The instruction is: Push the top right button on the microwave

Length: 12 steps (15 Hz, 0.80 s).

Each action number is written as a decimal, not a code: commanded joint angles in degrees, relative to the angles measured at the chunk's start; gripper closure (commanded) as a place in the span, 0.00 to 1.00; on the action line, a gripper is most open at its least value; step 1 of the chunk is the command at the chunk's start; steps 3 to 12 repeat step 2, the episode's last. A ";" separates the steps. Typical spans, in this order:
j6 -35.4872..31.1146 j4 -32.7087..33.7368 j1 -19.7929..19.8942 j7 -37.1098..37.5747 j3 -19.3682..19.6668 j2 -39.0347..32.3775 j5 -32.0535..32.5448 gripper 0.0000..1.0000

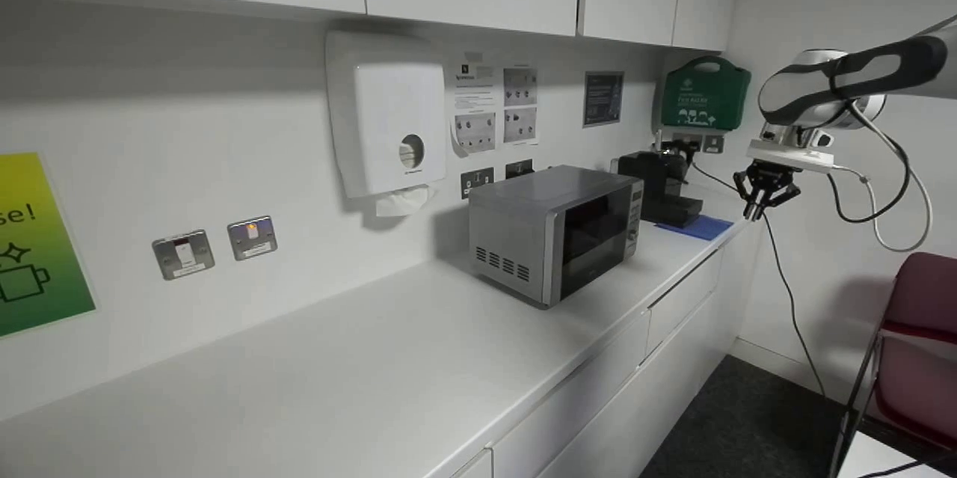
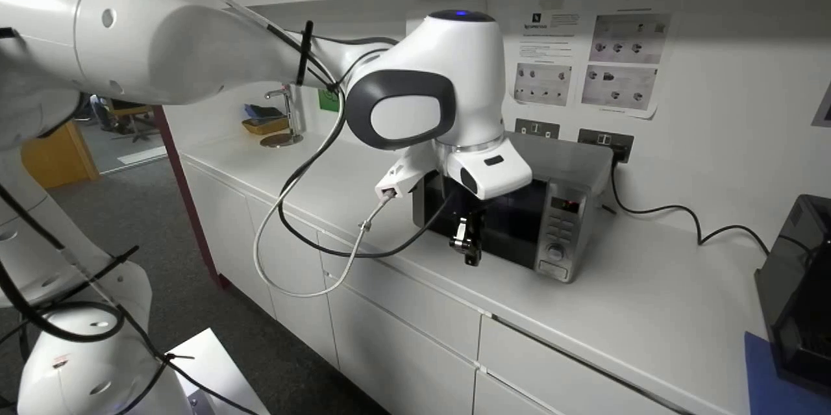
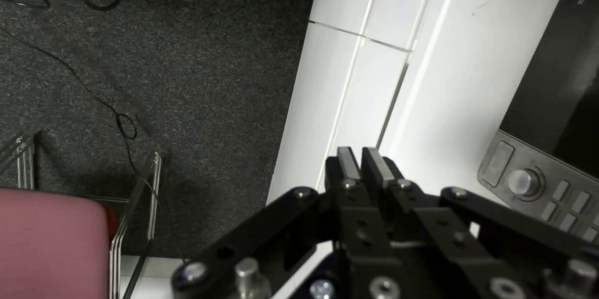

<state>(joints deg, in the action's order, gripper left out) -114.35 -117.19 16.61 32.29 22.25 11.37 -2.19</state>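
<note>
Along white wall (image 1: 187, 126): pale worktop (image 1: 359, 373). Franka Panda arm (image 2: 454, 64), white, extended towards worktop. Igenix microwave (image 1: 508, 227), grey, on worktop near wall. Paper-towel dispenser (image 1: 396, 115), white, wall-mounted. First-aid kit (image 1: 705, 95), green, against wall. Control panel (image 2: 563, 237), at microwave's edge. Robotiq gripper (image 1: 754, 213), black, pointing down before microwave, apart from it; fingers (image 3: 347, 163) closed together or nearly so. Display (image 2: 565, 205), red-lit, high on panel. Rotary knob (image 3: 522, 182), silver, low on panel.

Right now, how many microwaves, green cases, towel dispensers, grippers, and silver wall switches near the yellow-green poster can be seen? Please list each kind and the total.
Microwave: 1
Green case: 1
Towel dispenser: 1
Gripper: 1
Silver wall switches: 2
Total: 6
</note>
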 commanded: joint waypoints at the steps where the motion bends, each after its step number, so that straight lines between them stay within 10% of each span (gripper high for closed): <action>1: 0.20 0.22 1.92 -0.38 -1.80 -0.30 -0.54 0.84; 12: 0.20 0.21 1.90 -0.37 -1.80 -0.52 -0.54 0.77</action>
